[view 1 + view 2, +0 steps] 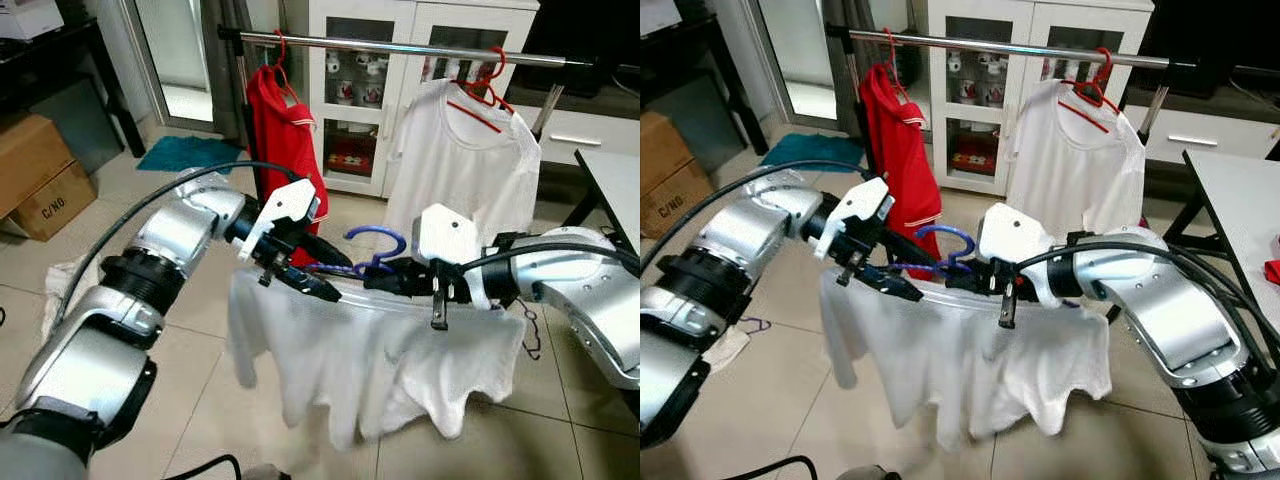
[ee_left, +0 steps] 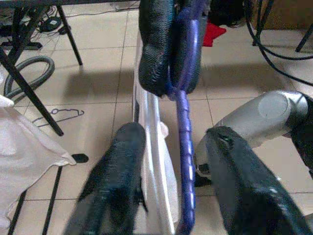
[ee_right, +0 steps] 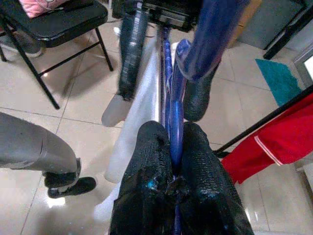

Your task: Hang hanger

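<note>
Both your arms are up in front of the clothes rail [image 1: 400,46] right now, holding a blue hanger [image 1: 375,250] with a white shirt [image 1: 370,360] draped over it. The hanger sits between the two grippers, well below the rail, hook pointing up and free in the air.

Your right gripper [image 3: 173,161] is clamped tight on the blue hanger; in the right wrist view the two black fingers [image 3: 146,166] are pressed together with just the blue bar squeezed between them. Your left gripper [image 2: 171,161] is a different story: its fingers [image 2: 120,171] are spread wide, one on each side of the hanger's blue bar and the white shirt edge, and they don't look like they're pinching anything (the bar runs down the middle of the gap, closer to neither pad as far as I can see).

Up on the rail there's a red shirt [image 1: 283,130] hanging to your left on a red hanger [image 1: 277,55], and another white shirt [image 1: 462,165] to your right on its own red hanger [image 1: 485,90]. The stretch of rail between them is bare. Behind it stands a white cabinet [image 1: 410,25] with glass doors. A cardboard box [image 1: 40,175] sits on the tiled floor far to your left, and a teal mat [image 1: 190,152] lies by the doorway.
</note>
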Tool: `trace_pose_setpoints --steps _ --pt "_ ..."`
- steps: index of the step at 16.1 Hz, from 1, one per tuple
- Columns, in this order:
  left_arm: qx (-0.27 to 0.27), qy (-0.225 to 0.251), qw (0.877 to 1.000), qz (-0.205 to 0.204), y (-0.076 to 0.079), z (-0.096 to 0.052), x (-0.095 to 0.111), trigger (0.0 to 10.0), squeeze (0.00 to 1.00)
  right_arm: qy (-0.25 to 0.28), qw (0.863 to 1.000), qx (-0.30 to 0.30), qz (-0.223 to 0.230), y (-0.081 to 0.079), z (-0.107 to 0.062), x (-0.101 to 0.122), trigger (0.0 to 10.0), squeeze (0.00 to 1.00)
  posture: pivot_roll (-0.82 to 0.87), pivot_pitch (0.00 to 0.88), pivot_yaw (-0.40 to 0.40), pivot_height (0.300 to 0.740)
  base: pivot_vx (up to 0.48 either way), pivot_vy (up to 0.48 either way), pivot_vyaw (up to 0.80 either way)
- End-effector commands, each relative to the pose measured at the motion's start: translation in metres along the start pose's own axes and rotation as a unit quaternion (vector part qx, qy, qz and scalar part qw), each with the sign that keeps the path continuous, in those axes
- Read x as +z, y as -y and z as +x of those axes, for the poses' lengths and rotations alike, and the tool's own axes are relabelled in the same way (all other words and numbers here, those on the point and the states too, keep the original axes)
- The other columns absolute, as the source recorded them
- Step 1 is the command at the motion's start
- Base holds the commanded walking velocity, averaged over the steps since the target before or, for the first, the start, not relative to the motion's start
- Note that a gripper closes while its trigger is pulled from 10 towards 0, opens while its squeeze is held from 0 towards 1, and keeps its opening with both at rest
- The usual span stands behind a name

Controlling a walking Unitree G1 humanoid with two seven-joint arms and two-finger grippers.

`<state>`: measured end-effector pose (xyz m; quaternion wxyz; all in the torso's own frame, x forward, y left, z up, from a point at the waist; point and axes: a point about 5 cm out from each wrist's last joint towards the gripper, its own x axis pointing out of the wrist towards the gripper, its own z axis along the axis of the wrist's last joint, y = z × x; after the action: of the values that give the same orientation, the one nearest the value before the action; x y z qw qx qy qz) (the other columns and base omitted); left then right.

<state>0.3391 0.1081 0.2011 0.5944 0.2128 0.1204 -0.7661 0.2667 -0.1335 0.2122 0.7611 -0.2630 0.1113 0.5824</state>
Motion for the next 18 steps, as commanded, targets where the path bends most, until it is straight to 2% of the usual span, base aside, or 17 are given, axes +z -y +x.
trace_pose_setpoints --steps 1,10,11,14,17,18 --pt "0.022 -0.009 0.999 0.023 -0.006 -0.001 0.007 0.0 0.00 0.002 1.000 0.005 -0.016 0.001 0.000 0.007 10.0 0.00 -0.01 0.000 0.050 0.740 0.000 0.000 0.00" --pt "0.020 -0.010 0.999 0.029 -0.006 0.000 -0.001 0.0 0.00 0.012 1.000 0.005 -0.002 0.002 0.000 0.010 10.0 0.00 -0.01 0.000 0.057 0.740 0.000 0.000 0.00" --pt "0.032 -0.004 0.999 0.029 -0.006 -0.001 -0.002 0.0 0.00 0.020 1.000 0.003 0.012 0.002 -0.001 0.011 10.0 1.00 -0.01 0.000 0.057 0.740 0.000 0.000 0.00" --pt "0.054 0.009 0.998 0.014 -0.003 -0.008 -0.008 0.0 0.00 0.025 0.999 0.003 0.027 0.002 -0.008 0.008 10.0 1.00 -0.01 0.000 0.061 0.740 0.000 0.000 0.00" --pt "0.083 0.017 0.996 -0.013 0.003 -0.022 -0.020 0.0 0.00 0.048 0.998 -0.017 0.034 0.007 -0.035 0.009 10.0 1.00 0.00 0.000 0.057 0.740 0.000 0.000 0.00" --pt "0.087 0.016 0.996 -0.017 0.004 -0.024 -0.022 0.0 0.00 0.050 0.998 -0.020 0.035 0.008 -0.038 0.009 10.0 1.00 0.00 0.000 0.057 0.740 0.000 0.000 0.00"
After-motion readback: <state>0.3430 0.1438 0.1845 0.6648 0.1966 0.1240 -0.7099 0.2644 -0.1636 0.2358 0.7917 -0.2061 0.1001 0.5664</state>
